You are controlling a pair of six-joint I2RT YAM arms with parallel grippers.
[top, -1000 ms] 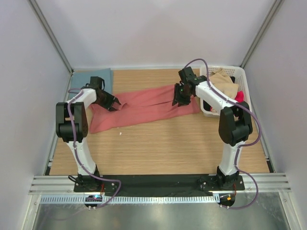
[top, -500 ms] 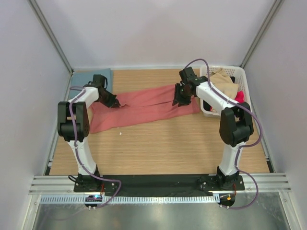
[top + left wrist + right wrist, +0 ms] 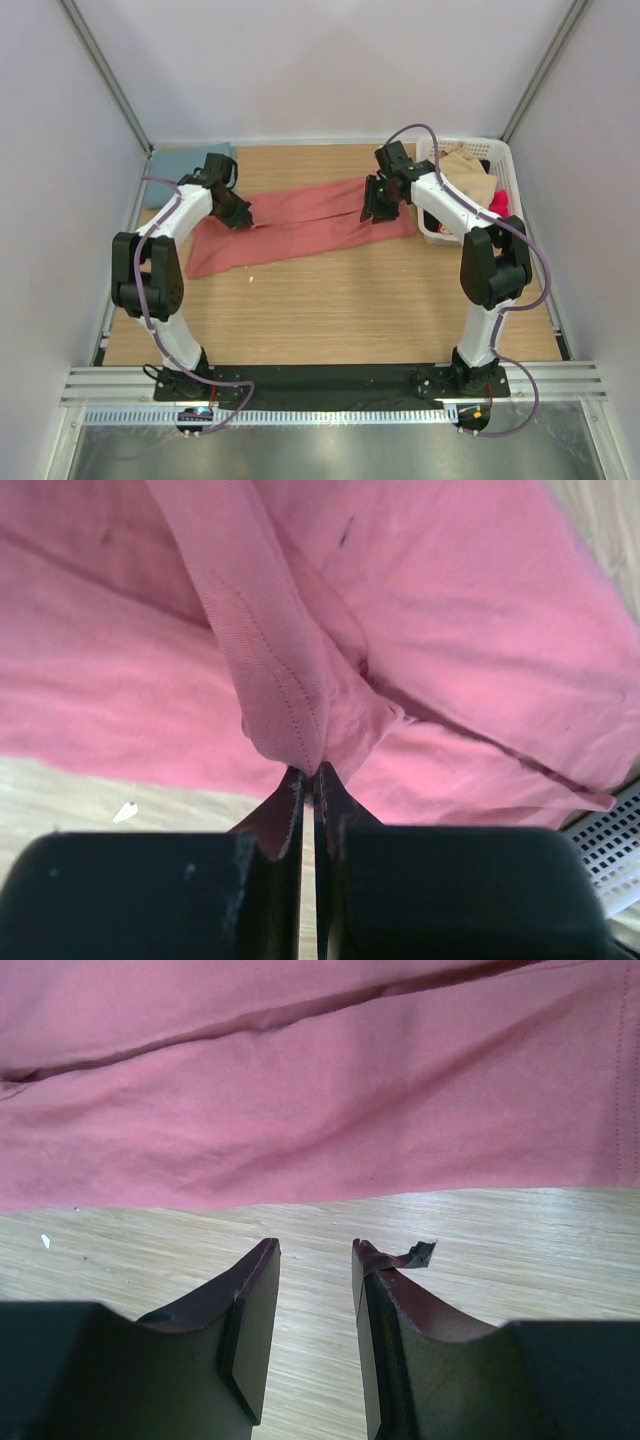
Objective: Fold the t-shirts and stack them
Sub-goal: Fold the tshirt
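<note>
Left tool (image 3: 311,778) pinched a fold of the red shirt (image 3: 480,630). Right tool (image 3: 315,1260) hung half-open, empty, above the counter (image 3: 520,1230).

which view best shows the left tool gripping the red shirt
The left wrist view: the left tool is shut on a fold of the red shirt. The top view shows it tiny; the right wrist view not at all.

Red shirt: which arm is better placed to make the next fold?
Left. The left gripper is shut on a pinched fold of the red shirt; the right gripper stands open over the table beside it, holding nothing.
</note>
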